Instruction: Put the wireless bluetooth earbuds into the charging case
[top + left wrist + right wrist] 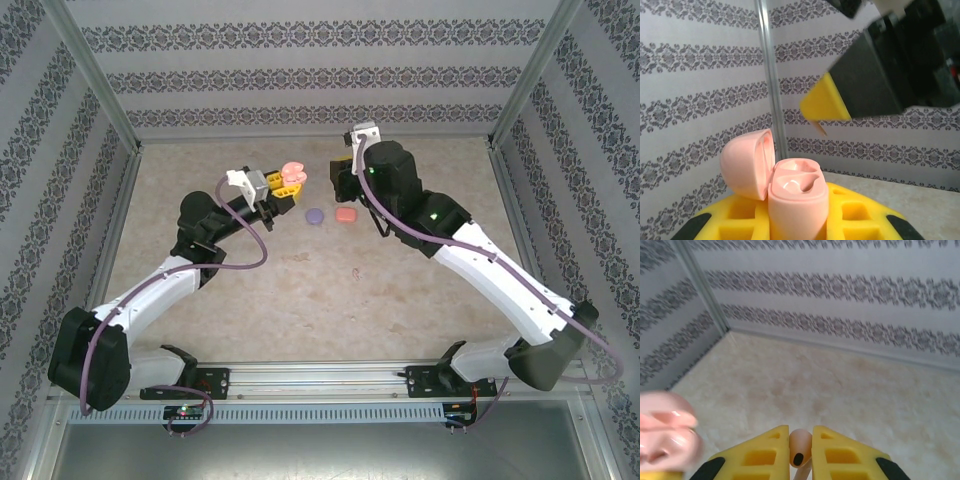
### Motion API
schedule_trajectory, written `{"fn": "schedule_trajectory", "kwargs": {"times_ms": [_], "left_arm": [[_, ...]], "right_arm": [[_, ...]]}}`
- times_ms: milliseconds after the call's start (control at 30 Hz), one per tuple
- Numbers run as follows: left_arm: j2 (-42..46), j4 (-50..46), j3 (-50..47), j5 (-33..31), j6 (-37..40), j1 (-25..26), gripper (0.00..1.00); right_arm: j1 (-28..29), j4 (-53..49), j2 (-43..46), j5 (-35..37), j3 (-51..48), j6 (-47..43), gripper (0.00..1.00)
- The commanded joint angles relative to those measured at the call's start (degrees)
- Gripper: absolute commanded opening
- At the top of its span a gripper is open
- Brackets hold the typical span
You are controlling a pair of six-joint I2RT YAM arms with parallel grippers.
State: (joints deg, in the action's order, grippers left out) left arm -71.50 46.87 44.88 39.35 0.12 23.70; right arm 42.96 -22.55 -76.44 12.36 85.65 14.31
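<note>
My left gripper (799,207) is shut on a pink charging case (797,197) and holds it upright and off the table. Its lid (746,162) is hinged open to the left, showing two hollow wells. In the top view this case (292,174) sits at the left gripper (287,190), with the right gripper (340,176) just to its right. My right gripper (800,434) is shut on a pinkish earbud (800,445) with a black dot, stem pointing down. The right gripper's yellow finger (825,102) hangs above and right of the open case, apart from it.
A closed purple case (313,216) and a closed orange-red case (347,215) lie on the beige table (300,300) below the grippers. A tiny reddish piece (353,272) lies nearer the front. Patterned walls and metal posts (771,90) enclose the space.
</note>
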Motion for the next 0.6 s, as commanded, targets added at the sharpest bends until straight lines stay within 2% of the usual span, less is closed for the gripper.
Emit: {"fn": "schedule_trajectory", "kwargs": {"times_ms": [0,267,567], "left_arm": [[1.5,-1.2,2.1,-1.0,6.2,2.1,0.0],[-1.0,2.1,3.4,-6.8,7.2,3.3,0.0],[-2.4,4.7,4.0,-7.2,5.5,3.9,0.0]], "right_arm": [[0.0,5.4,2.2,-4.4,1.3,-5.3,0.16],[0.3,13.5,5.5,-12.0,-2.5,-10.9,0.16],[0.2,21.0,6.8,-19.3,-8.1,-11.5,0.15]]}}
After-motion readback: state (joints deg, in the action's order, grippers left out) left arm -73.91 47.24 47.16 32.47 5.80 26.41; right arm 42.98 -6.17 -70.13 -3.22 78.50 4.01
